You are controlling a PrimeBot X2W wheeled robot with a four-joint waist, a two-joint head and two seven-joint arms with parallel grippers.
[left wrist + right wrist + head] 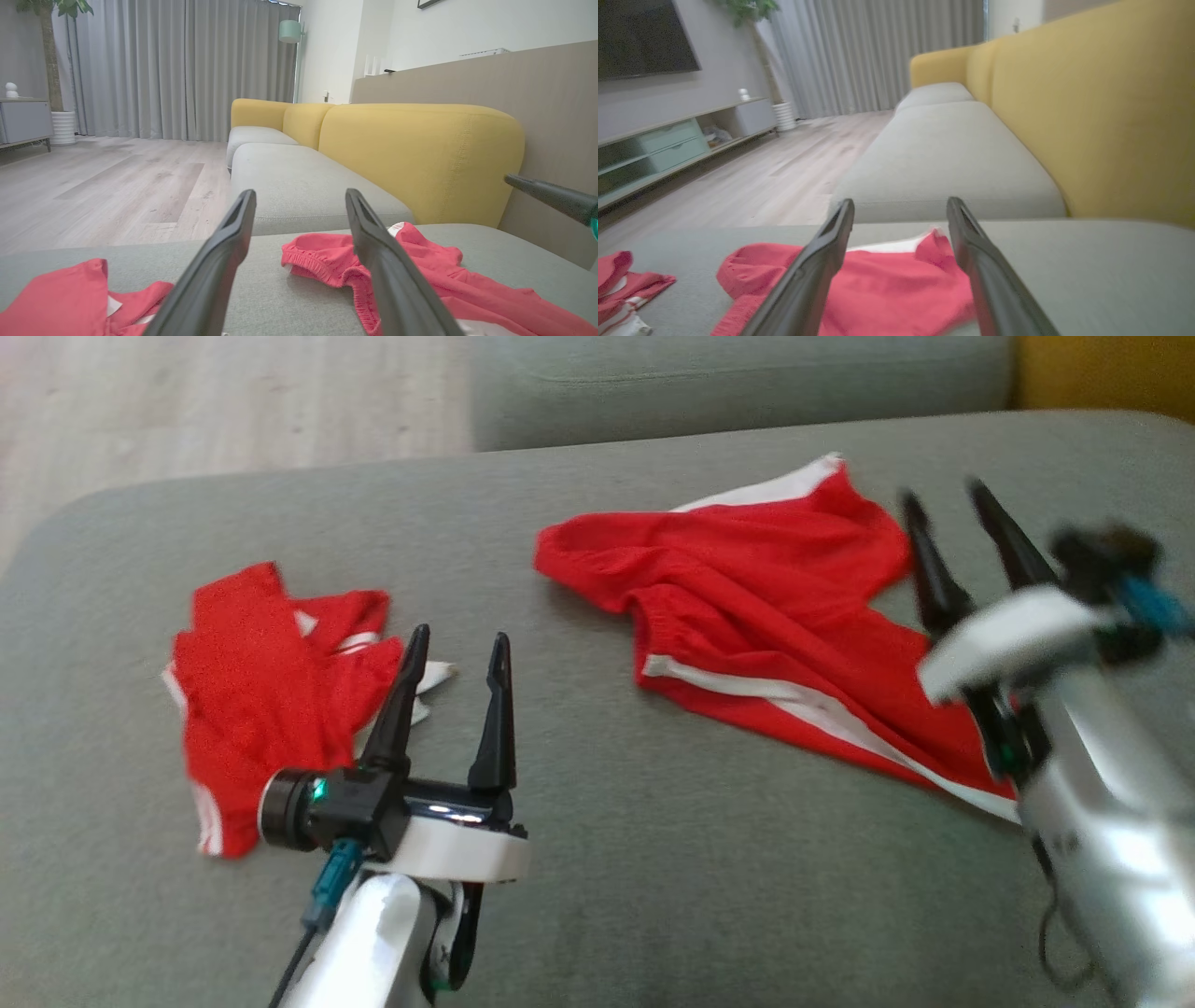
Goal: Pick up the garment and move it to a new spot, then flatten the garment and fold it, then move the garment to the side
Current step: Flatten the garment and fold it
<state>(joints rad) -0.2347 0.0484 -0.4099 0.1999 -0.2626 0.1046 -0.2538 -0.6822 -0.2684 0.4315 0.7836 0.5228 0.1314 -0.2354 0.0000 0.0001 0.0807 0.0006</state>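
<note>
Two red garments with white stripes lie on the grey sofa seat [597,859]. One garment [756,616] is spread out at the right, crumpled, with an elastic waistband; it also appears ahead as the garment [420,275] and the garment [887,284]. A smaller bunched red garment [261,691] lies at the left. My left gripper [457,649] hovers open just right of the bunched one, nothing between its fingers. My right gripper [943,499], blurred, is open above the right edge of the spread garment.
The yellow sofa backrest [420,149] rises behind the seat. A second grey seat cushion [738,383] lies beyond. Wooden floor [215,401] borders the seat at the far left. A TV cabinet [668,144] stands across the room.
</note>
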